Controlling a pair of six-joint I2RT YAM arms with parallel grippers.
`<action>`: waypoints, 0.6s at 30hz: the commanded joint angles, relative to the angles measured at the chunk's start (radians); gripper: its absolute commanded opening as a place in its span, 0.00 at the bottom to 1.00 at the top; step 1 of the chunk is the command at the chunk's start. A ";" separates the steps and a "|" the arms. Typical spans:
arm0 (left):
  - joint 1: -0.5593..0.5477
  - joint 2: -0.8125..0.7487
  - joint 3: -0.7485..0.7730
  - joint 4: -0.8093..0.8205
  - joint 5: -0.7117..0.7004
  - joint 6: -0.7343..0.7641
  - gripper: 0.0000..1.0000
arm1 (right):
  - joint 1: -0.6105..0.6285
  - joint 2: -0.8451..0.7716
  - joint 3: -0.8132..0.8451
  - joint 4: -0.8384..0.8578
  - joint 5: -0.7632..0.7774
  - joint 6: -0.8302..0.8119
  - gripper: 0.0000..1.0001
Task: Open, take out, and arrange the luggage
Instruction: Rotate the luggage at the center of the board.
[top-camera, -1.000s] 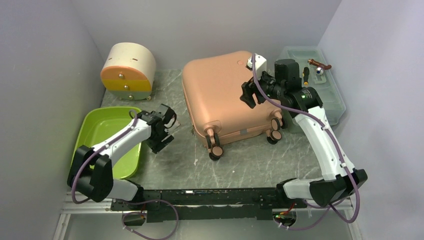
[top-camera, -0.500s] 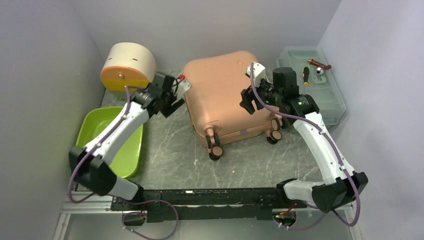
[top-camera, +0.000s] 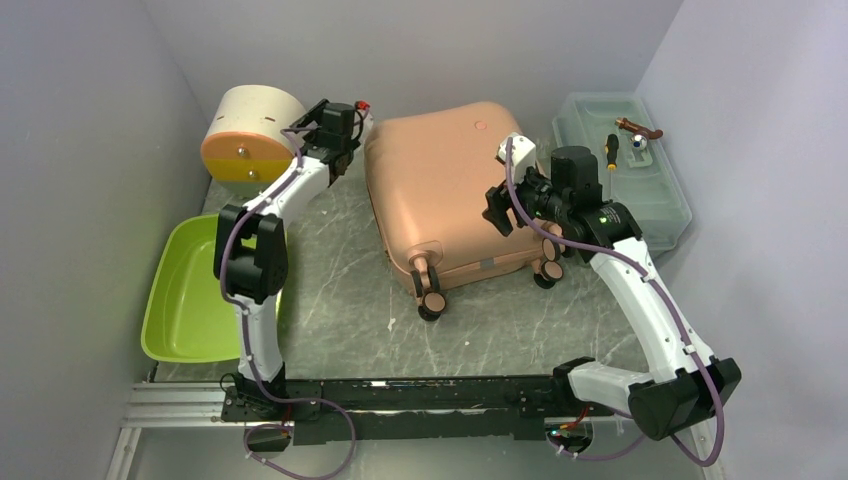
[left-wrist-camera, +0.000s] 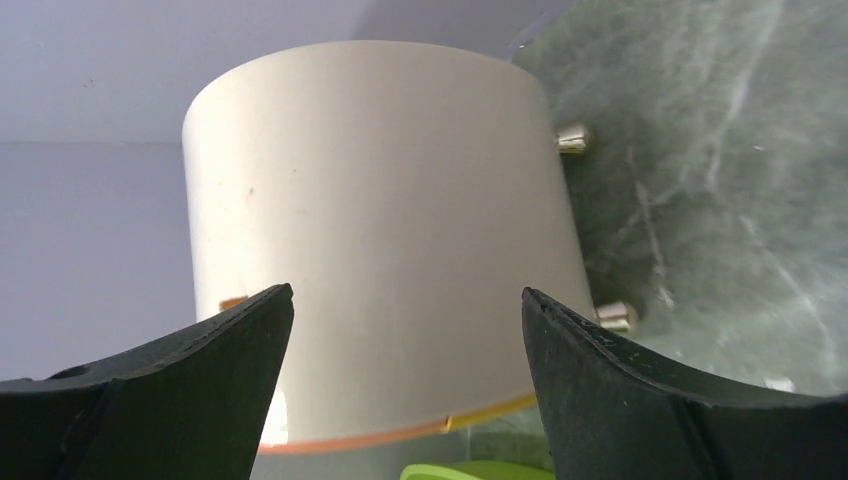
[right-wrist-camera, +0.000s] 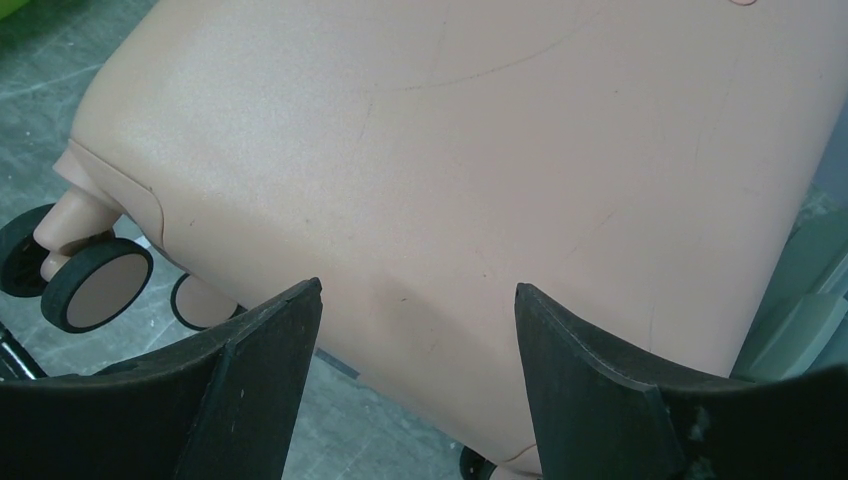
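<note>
The luggage (top-camera: 445, 190) is a large salmon-pink hard-shell suitcase lying flat and closed at the back middle of the table, its dark wheels (top-camera: 433, 300) toward the near side. My left gripper (top-camera: 332, 138) is open at the suitcase's back left corner, in the gap between it and a cream box, and holds nothing. In the left wrist view its fingers (left-wrist-camera: 620, 380) frame that cream box (left-wrist-camera: 380, 220). My right gripper (top-camera: 497, 207) hovers open over the suitcase's right part. In the right wrist view the pink shell (right-wrist-camera: 480, 150) and a wheel (right-wrist-camera: 95, 285) lie below the open gripper (right-wrist-camera: 418, 295).
A cream half-round box (top-camera: 255, 125) with orange-yellow drawers stands at the back left. A lime-green tray (top-camera: 190, 290) lies at the left edge. A translucent grey-green toolbox (top-camera: 640, 190) with a screwdriver (top-camera: 612, 148) on its lid sits at the back right. Walls close in on three sides.
My left arm has swung from beside the green tray up to the suitcase's back left corner, its jaws opening a little wider. The right gripper has dropped slightly over the suitcase.
</note>
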 joint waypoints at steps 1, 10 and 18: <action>0.032 0.069 0.060 0.157 -0.086 0.092 0.90 | -0.005 -0.029 -0.005 0.061 -0.019 -0.004 0.74; 0.110 0.160 0.103 0.192 -0.124 0.125 0.91 | -0.006 -0.029 -0.011 0.064 -0.024 -0.002 0.75; 0.128 0.166 0.119 0.154 -0.112 0.091 0.91 | -0.007 -0.017 -0.006 0.062 -0.027 0.002 0.75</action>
